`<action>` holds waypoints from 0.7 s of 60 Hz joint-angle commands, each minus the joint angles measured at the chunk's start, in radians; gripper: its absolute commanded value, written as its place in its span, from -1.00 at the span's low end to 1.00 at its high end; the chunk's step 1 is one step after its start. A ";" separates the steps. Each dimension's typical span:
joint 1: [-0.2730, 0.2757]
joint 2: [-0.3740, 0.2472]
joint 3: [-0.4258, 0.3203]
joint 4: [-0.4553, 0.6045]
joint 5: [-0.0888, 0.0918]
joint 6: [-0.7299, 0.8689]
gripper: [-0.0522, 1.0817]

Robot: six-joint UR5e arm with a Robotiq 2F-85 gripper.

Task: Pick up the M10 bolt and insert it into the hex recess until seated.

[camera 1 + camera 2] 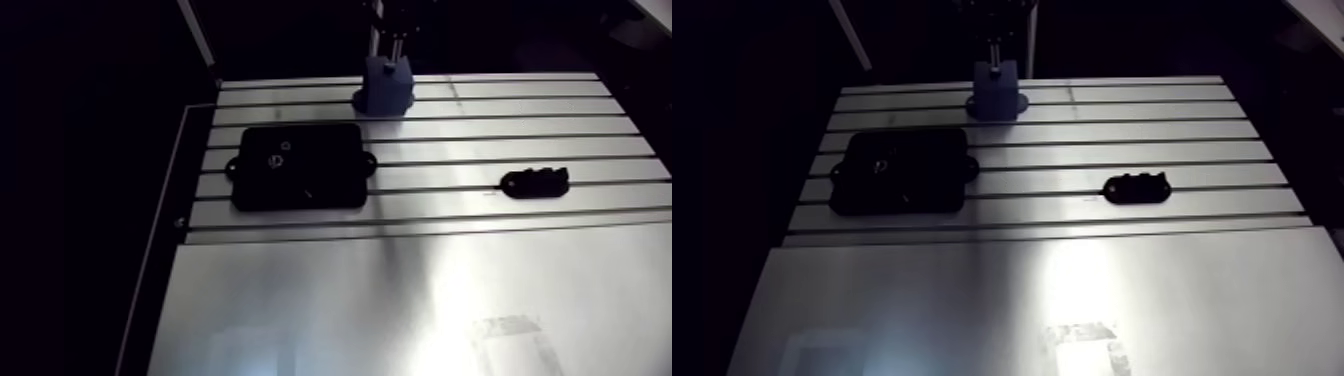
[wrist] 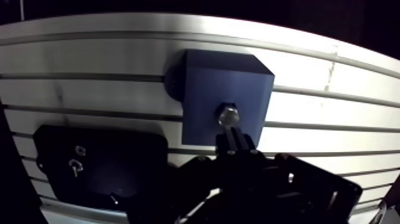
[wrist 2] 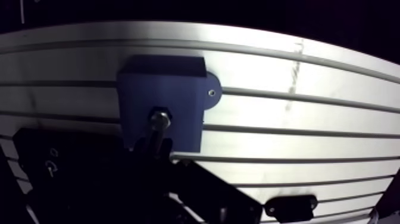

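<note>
Hand (image 2: 233, 136) over blue block (image 2: 205, 83), far edge of worktop (image 1: 400, 290).
Clamped on M10 bolt (image 2: 228, 114), its end at block's top face; black plate (image 1: 298, 166) toward left edge.

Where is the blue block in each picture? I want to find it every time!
Arm view: the blue block stands near the far edge of the table, behind the black plate.
Wrist view: the blue block is big and close, with a bolt showing on it, just past the black plate.
Shared landmark: the black plate beside the block.
</note>
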 commanded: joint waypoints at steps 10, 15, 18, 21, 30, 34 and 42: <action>0.003 -0.007 0.024 -0.050 0.002 -0.001 0.99; 0.005 -0.005 0.028 -0.053 0.000 -0.001 0.99; 0.005 -0.005 0.029 -0.053 0.000 -0.001 0.99; 0.005 -0.007 0.031 -0.053 0.002 -0.001 0.99; 0.005 -0.005 0.036 -0.053 0.000 -0.001 0.99; 0.005 -0.005 0.036 -0.053 0.000 -0.002 0.99; 0.005 -0.004 0.038 -0.053 0.002 -0.002 0.99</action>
